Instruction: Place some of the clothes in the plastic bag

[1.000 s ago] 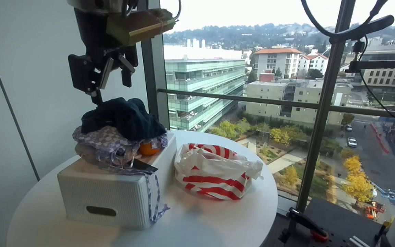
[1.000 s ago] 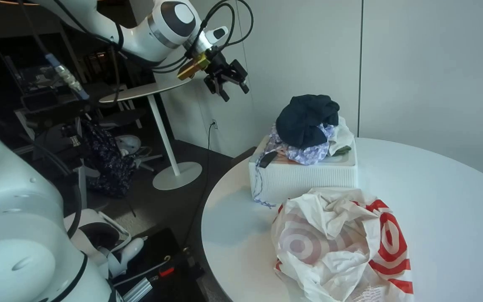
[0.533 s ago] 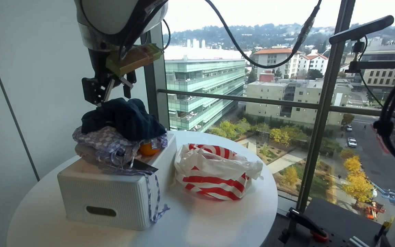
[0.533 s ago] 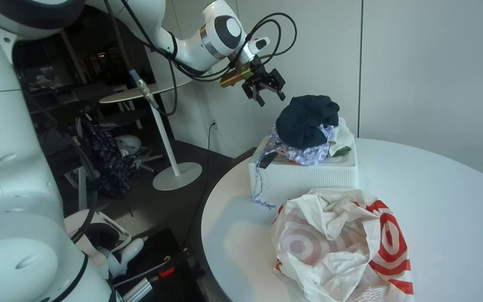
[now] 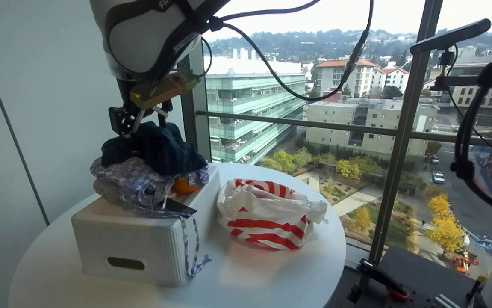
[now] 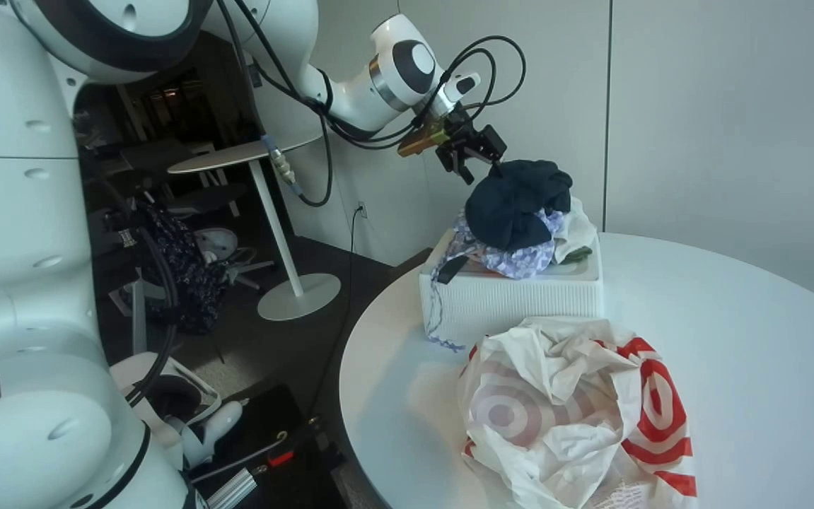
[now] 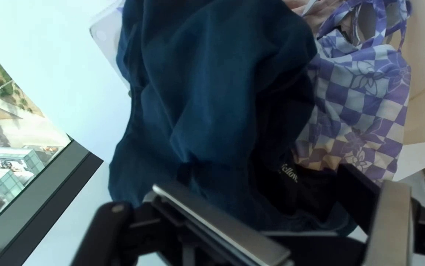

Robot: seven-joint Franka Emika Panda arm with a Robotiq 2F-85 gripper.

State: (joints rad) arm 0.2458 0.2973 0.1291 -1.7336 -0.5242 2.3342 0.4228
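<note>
Apparently pick stage: claw [image 6: 483, 174] is spread, nothing gripped. Navy garment [image 6: 516, 205] is heaped just below it, contact unclear; patterned garment [image 7: 360, 103] lower. Plastic bag [image 5: 267, 218] is set well apart from the claw. Next, navy garment should be pinched and lifted.

Daylight fills the window [image 5: 297, 122], the sky [image 5: 314, 21] bleached nearly white; in an exterior view, soft shadow falls on the bench [image 6: 407, 399] and the floor [image 6: 322, 254] lies dim. The wrist view blurs the jaws.
</note>
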